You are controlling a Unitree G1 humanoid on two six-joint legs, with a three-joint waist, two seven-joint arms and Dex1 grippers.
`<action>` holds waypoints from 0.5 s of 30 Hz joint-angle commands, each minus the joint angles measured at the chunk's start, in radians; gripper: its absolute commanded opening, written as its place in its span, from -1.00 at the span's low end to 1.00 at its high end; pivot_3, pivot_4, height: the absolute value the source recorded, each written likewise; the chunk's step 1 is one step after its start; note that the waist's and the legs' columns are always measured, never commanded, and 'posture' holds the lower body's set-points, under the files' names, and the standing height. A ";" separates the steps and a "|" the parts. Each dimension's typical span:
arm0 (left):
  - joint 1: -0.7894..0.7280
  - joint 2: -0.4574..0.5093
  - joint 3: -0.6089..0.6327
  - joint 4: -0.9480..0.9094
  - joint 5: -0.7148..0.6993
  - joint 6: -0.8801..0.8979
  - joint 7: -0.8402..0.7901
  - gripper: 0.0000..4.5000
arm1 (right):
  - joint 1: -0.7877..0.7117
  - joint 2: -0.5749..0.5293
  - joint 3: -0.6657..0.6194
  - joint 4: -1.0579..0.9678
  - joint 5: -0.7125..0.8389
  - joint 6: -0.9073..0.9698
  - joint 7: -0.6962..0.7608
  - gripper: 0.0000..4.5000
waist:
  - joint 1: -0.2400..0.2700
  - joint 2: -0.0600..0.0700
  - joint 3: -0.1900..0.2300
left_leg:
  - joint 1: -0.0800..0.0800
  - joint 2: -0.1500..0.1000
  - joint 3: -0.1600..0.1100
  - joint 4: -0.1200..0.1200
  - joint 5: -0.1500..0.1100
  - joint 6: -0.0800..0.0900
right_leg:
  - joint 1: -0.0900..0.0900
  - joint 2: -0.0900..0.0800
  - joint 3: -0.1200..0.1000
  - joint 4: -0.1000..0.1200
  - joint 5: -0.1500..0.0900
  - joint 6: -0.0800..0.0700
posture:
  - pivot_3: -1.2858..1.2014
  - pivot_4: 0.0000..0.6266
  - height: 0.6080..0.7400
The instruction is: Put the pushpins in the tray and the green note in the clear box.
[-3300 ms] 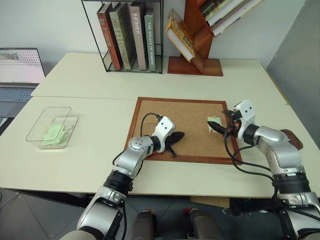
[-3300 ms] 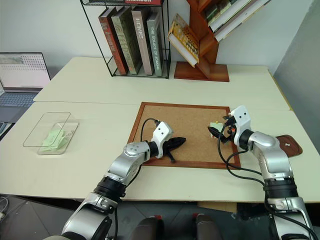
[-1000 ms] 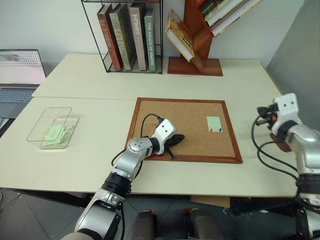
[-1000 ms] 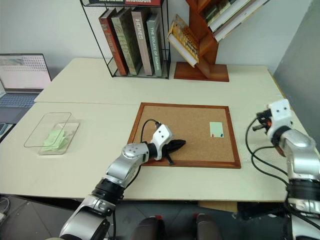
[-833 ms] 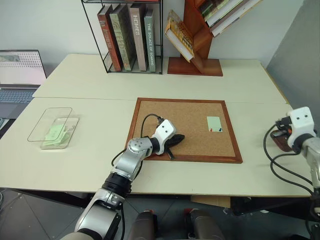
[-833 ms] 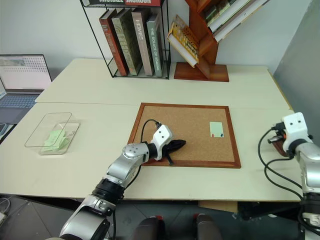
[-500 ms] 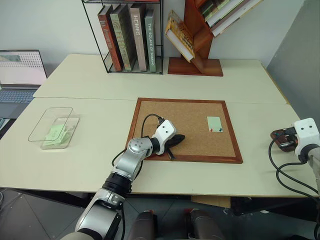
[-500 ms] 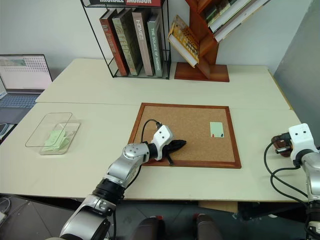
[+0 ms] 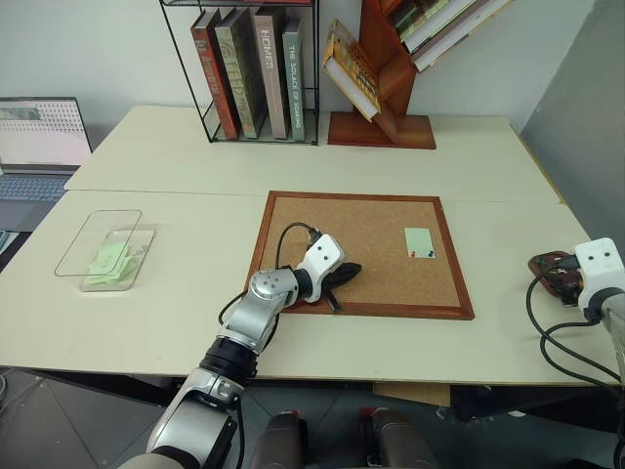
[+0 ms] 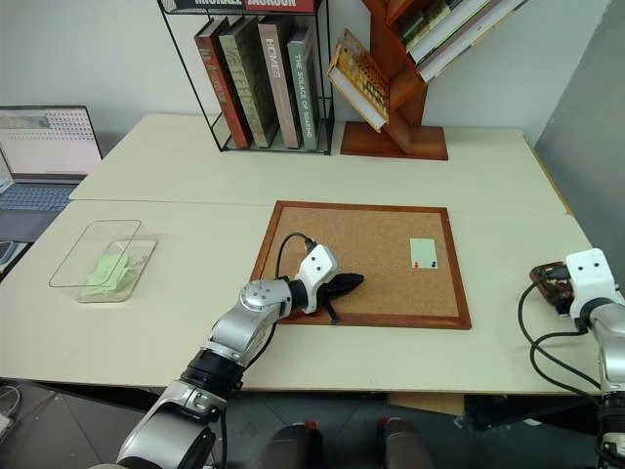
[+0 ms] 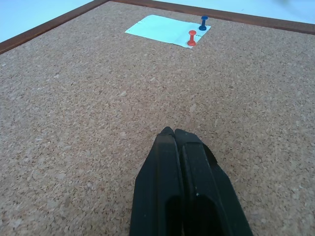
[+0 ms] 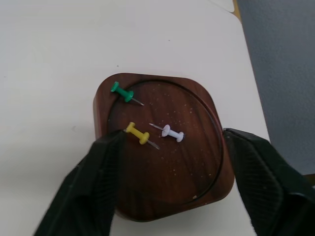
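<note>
**Pin dropped in the tray; two pins and a note left on the corkboard**

The right pincer [image 12: 170, 184] hangs just over the tray [image 12: 197, 172] at the bench's right edge, its two black fingers [image 12: 93, 187] spread wide either side of the dish and holding nothing. Three pushpins lie loose inside: a yellow pin [image 12: 139, 134], a white pin [image 12: 171, 132] and a green pin [image 12: 123, 93] on the rim. This reads as the release step of a pin delivery.

The left pincer [image 11: 179, 147] rests pressed together on the corkboard [image 9: 322, 210], empty.

Across the board the green note [image 11: 160, 29] is pinned by a red pin [image 11: 191, 38] and a blue pin [image 11: 203, 22]. The clear box [image 9: 83, 249] sits well apart at the far left, with pale green paper already inside.

Next, likely: carry the right pincer to the note's corner and pinch one small pin head squarely, without tearing the paper.
</note>
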 commanded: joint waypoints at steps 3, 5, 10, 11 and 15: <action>-0.002 -0.005 -0.017 0.011 0.018 -0.003 -0.008 -1.00 | -0.012 -0.031 -0.041 -0.028 0.006 0.001 -0.010 0.91 | 0.000 0.000 0.000 | 0.000 0.000 0.000 0.000 0.000 0.000 | 0.000 0.000 0.000 0.000 0.000 0.000 | 0.03 -0.52 1.00; -0.004 -0.006 -0.016 0.013 0.018 -0.003 -0.008 -1.00 | -0.017 -0.031 -0.054 -0.037 0.012 0.002 -0.017 0.91 | 0.000 0.000 0.000 | 0.000 0.000 0.000 0.000 0.000 0.000 | 0.000 0.000 0.000 -0.001 0.000 0.000 | 0.03 -0.52 1.00; -0.003 -0.005 -0.015 0.015 0.019 -0.005 -0.012 -1.00 | -0.044 -0.015 -0.104 -0.102 0.080 -0.002 0.010 0.91 | 0.000 0.000 0.000 | 0.000 0.000 0.000 0.000 0.000 0.000 | 0.000 0.000 0.000 -0.001 0.000 0.000 | 0.03 -0.52 1.00; -0.003 -0.004 -0.015 0.016 0.019 -0.006 -0.013 -1.00 | -0.043 -0.009 -0.098 -0.134 0.107 0.003 0.041 0.91 | 0.000 0.000 0.000 | 0.000 0.000 0.000 0.000 0.000 0.000 | 0.000 0.000 0.000 -0.001 0.000 0.000 | 0.03 -0.52 1.00; -0.005 -0.003 -0.015 0.019 0.021 -0.007 -0.015 -1.00 | -0.012 0.051 -0.043 -0.304 0.245 -0.006 0.189 0.91 | -0.001 0.000 0.000 | 0.000 0.001 -0.002 0.000 0.000 0.000 | 0.001 0.001 0.000 -0.003 0.000 0.001 | 0.03 -0.52 1.00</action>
